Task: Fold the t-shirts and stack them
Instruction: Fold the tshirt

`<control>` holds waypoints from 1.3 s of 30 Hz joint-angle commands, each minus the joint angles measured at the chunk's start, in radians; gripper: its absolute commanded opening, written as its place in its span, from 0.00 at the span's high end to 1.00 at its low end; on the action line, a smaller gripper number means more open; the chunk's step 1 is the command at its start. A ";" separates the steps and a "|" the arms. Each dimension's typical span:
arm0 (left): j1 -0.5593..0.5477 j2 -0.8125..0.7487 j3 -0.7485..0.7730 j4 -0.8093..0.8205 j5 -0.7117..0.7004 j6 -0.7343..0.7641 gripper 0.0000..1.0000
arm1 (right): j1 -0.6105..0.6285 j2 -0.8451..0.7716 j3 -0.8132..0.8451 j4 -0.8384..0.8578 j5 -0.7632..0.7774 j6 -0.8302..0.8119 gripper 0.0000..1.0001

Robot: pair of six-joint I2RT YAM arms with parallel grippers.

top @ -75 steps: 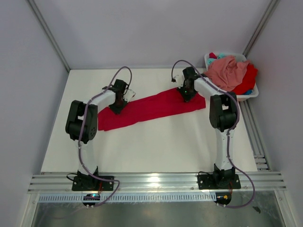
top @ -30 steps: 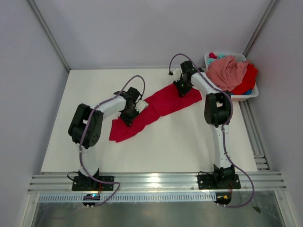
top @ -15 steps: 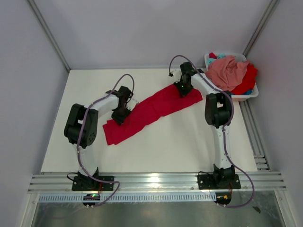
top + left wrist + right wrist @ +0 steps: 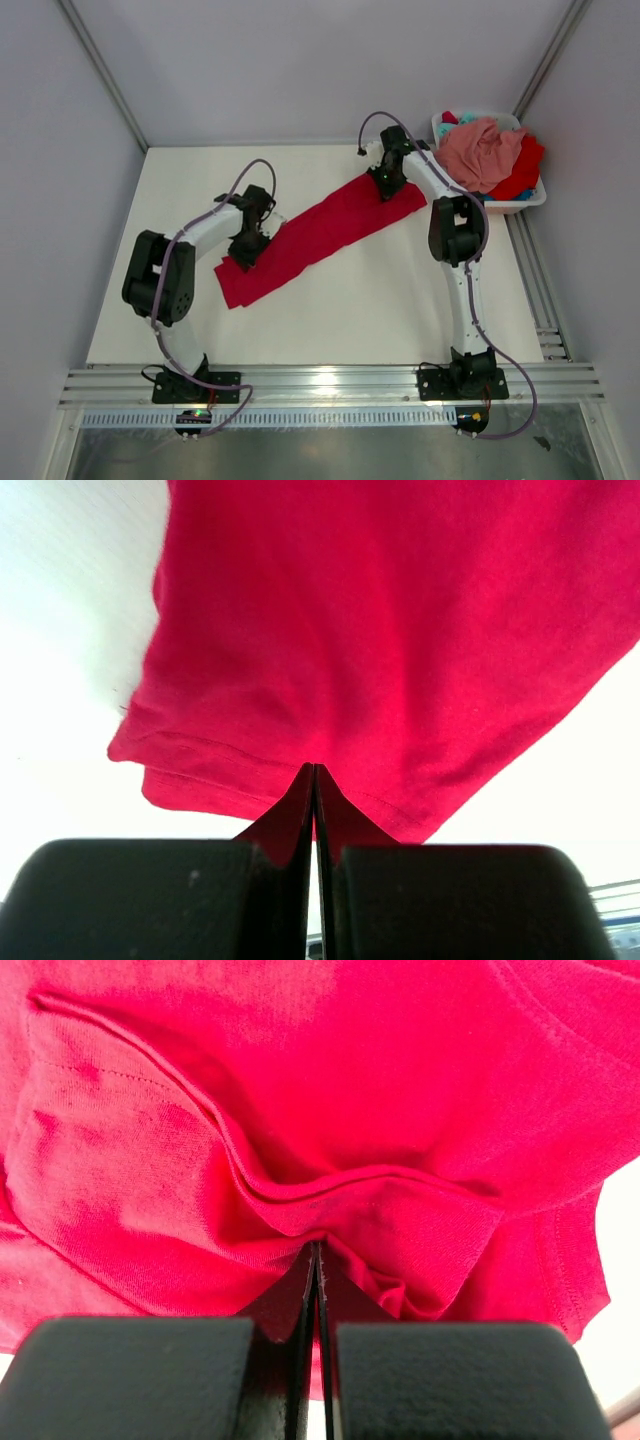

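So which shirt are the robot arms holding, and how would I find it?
Look at the white table. Across its middle lies a long bright red t-shirt, stretched slantwise between the left gripper and right gripper. The other shirts are heaped in the white basket at the far right.

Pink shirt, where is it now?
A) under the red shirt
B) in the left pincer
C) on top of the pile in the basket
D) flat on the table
C: the pink shirt lies crumpled on top in the basket; only the red shirt is out on the table.
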 commanded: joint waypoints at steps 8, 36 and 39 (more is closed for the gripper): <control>-0.002 -0.118 -0.082 0.024 0.128 0.014 1.00 | 0.001 0.032 0.056 -0.001 -0.032 0.036 0.97; -0.003 0.011 -0.161 0.102 0.211 0.088 1.00 | 0.013 0.035 0.050 0.056 -0.044 0.044 0.97; -0.002 -0.003 -0.159 0.101 0.220 0.088 1.00 | 0.013 0.041 0.051 0.068 -0.035 0.047 0.97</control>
